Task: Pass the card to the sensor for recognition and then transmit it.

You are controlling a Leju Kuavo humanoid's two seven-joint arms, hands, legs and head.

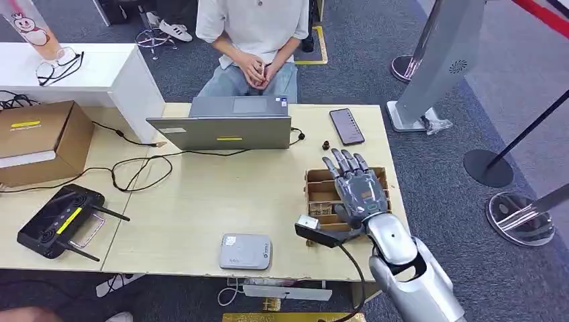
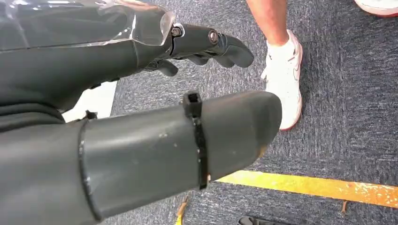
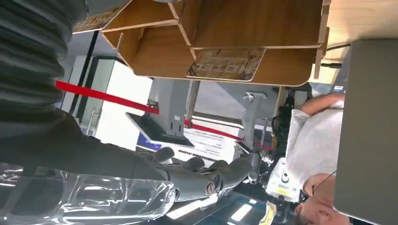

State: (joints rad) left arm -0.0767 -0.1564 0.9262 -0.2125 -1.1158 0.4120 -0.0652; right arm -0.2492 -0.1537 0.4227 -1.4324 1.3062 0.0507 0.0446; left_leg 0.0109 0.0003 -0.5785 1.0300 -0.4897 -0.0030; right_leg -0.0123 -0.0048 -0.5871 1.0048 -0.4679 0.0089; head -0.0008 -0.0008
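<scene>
A wooden box (image 1: 315, 184) with several compartments stands on the table's right side, and a card (image 1: 324, 208) lies flat in one compartment. My right hand (image 1: 354, 184) hovers over that box with its fingers spread and nothing in them. The right wrist view looks into the wooden box (image 3: 244, 28), where a patterned card (image 3: 227, 64) lies in one compartment, apart from my outstretched fingers (image 3: 202, 171). A grey-white card sensor (image 1: 245, 251) lies near the table's front edge, left of the box. My left hand (image 2: 178, 117) hangs over the carpet and holds nothing.
A person (image 1: 253, 33) sits across the table behind a grey laptop (image 1: 225, 124). A phone (image 1: 347, 126) lies beyond the box. A black controller (image 1: 57, 221), cables (image 1: 134, 168) and a cardboard box (image 1: 40, 137) take up the left. Barrier posts (image 1: 490, 164) stand to the right.
</scene>
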